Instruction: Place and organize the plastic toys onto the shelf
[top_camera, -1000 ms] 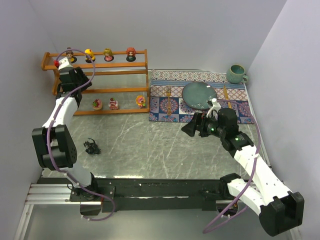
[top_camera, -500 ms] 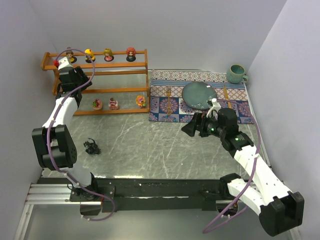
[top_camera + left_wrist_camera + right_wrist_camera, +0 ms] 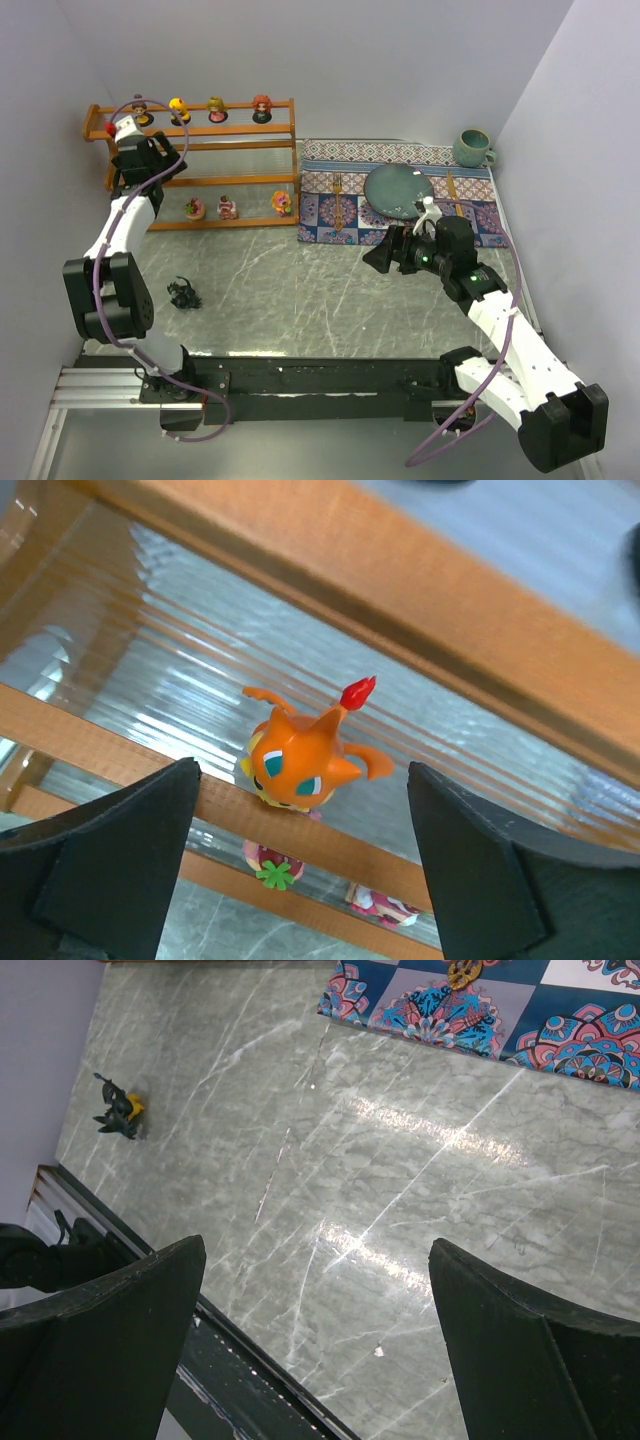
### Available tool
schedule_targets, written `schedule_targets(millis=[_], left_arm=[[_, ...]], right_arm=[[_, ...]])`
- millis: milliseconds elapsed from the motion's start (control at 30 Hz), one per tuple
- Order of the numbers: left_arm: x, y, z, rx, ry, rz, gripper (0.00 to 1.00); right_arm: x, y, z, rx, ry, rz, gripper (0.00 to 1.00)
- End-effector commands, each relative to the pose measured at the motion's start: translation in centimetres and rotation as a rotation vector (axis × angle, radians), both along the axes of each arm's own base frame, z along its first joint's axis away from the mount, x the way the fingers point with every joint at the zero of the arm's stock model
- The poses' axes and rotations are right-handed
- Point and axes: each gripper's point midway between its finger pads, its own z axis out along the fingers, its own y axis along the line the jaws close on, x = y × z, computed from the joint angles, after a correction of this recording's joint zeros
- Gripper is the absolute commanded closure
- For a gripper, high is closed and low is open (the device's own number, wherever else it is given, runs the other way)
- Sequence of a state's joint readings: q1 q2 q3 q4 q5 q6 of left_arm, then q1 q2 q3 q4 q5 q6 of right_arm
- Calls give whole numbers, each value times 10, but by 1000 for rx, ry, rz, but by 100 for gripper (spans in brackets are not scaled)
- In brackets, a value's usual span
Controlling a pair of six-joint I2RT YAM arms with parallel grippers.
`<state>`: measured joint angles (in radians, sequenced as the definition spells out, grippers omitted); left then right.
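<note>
An orange-brown wooden shelf (image 3: 240,181) stands far left on the grey marbled desk (image 3: 300,290). A patterned placemat (image 3: 330,212) lies just right, carrying a round grey plate (image 3: 398,190). A dark plastic creature (image 3: 183,293) sits before the shelf.

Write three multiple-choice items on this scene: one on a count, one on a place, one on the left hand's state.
1. How many dolls stand on the top tier of the shelf? A two; B four; C six.
2. Where is the dark creature? A on the table; B on the shelf's middle tier; C on the shelf's bottom tier.
3. How does the left hand stand at the orange creature? A shut on it; B open, fingers clear of it on both sides; C open, one finger pressing it.

Key:
1 B: the top view shows four dolls in a row on the top tier.
2 A: it lies on the bare tabletop in front of the shelf.
3 B: the wrist view shows a gap between each finger and the creature.
</note>
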<state>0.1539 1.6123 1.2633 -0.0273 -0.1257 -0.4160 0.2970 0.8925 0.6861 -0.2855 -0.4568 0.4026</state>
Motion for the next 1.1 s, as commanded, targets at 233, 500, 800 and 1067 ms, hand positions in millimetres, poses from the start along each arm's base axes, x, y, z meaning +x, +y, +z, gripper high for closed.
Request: schedule_targets(millis=[233,500,800,1067], left_arm=[[-53,0,55,-14,-65,62,1],[-151,-5,-1,-117,75,197,2],[-226,-23,-84,-297,229,319,5],[-242,-34,-127,-368,289,338,4]], right_arm=[[0,1,19,12,-68,5,0],[-5,6,17,20,-86,18,0],[-16,25,8,22,-56,97,0],[-23,30,1,25,-46,125,0]])
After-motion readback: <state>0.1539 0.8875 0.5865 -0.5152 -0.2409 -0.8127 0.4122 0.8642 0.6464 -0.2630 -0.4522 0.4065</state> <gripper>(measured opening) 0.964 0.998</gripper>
